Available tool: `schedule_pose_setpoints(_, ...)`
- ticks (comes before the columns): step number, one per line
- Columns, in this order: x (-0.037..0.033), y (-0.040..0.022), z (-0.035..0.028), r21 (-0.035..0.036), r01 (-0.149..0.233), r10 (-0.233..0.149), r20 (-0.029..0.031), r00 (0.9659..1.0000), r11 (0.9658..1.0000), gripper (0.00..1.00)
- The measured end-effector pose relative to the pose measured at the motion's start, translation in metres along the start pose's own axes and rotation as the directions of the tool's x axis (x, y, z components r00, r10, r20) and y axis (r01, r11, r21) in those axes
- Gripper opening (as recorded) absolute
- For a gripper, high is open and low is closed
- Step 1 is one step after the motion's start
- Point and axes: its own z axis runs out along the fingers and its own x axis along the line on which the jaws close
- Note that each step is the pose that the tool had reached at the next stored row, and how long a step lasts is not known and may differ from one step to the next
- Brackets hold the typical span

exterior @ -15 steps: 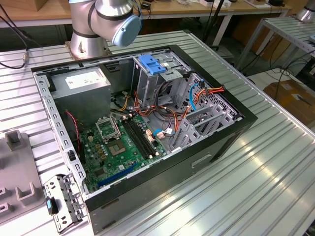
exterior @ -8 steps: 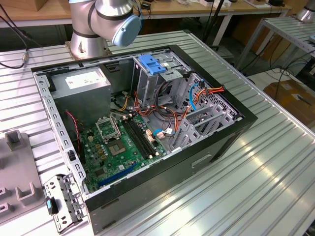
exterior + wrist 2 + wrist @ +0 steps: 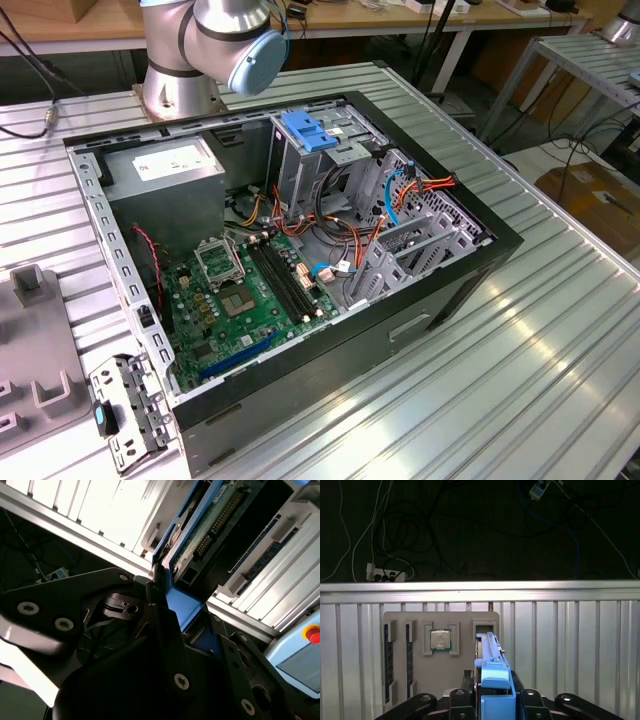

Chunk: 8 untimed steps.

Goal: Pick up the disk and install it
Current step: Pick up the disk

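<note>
pincer [image 3: 494, 692] is clamping the disk [image 3: 488, 652] by its blue bracket [image 3: 496, 676]; disk is held edge-up in the air above the grey fixture [image 3: 415, 620] on the tabletop [image 3: 570, 645].

The table [image 3: 540, 330] is shiny silver metal with long ridges. A big open computer box [image 3: 330, 375] sits in the middle of it. The round foot of the robot arm [image 3: 172, 92] stands at the far side. A grey tray [image 3: 30, 350] lies at the exterior view's left. 1 small metal plate [image 3: 128, 412] lies near the box's near corner.
</note>
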Motion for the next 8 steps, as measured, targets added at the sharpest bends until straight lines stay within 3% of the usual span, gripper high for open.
schedule_pose_setpoints(8, 0.0, -0.0001, -0.0045, 0.0, 0.0, 0.0, 0.0, 1.0, 1.0, 0.37)
